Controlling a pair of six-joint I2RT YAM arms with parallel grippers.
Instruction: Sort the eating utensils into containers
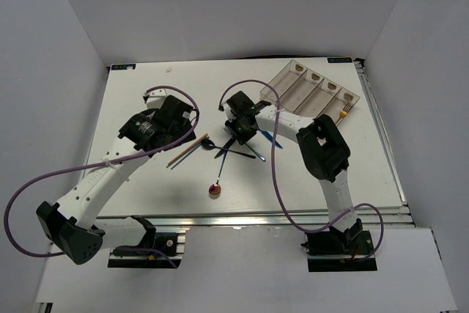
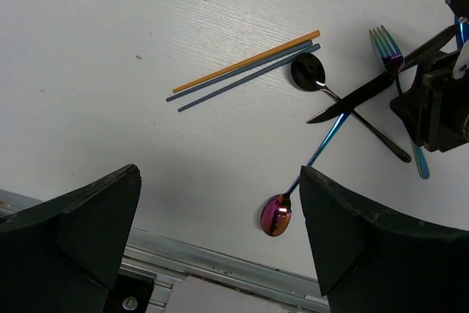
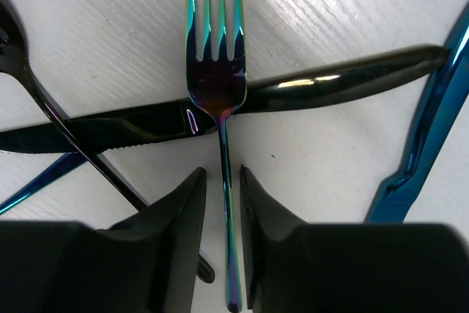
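The iridescent purple fork (image 3: pixel 217 86) lies tines away from me, across the black knife (image 3: pixel 315 82). My right gripper (image 3: pixel 222 181) straddles the fork's thin handle, its fingers close on both sides with slim gaps showing. A blue knife (image 3: pixel 432 108) lies to the right and a black spoon (image 3: pixel 44 108) to the left. My left gripper (image 2: pixel 220 181) hangs wide open above the table, holding nothing. An iridescent spoon (image 2: pixel 275 214) lies by its right finger, and chopsticks (image 2: pixel 245 71) lie farther off. The clear compartment tray (image 1: pixel 308 91) stands at the back right.
A gold fork (image 1: pixel 343 113) lies in the tray's rightmost compartment. The utensil pile (image 1: pixel 238 148) sits mid-table between the two arms. The table's metal front rail (image 2: pixel 220 273) runs along the edge nearest me.
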